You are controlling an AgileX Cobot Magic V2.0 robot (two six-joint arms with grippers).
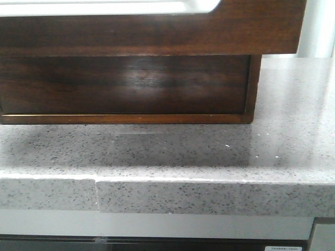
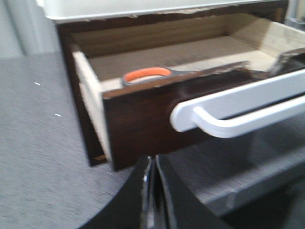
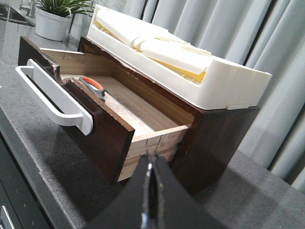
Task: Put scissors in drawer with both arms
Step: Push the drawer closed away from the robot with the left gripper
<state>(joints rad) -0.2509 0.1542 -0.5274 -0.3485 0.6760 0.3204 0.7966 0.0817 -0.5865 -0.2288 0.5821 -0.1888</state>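
Note:
The drawer [image 2: 143,119] stands pulled out of the dark wooden chest [image 3: 214,138]. It has a glossy dark brown front, a white bar handle [image 2: 238,114] and a pale inside. The scissors [image 2: 147,73] lie inside it just behind the front, with an orange-lined loop showing. They also show in the right wrist view [image 3: 93,86]. My left gripper [image 2: 153,160] is shut and empty, just in front of the drawer's front corner. My right gripper [image 3: 151,155] is shut and empty, close to the drawer's side wall [image 3: 152,143]. In the front view the drawer front [image 1: 157,34] fills the top; no gripper shows there.
A white tray [image 3: 190,62] with pale pieces sits on top of the chest. A potted plant [image 3: 55,19] stands beyond the chest. The grey speckled counter [image 1: 209,151] ends at a front edge [image 1: 209,196] close to the open drawer. Curtains hang behind.

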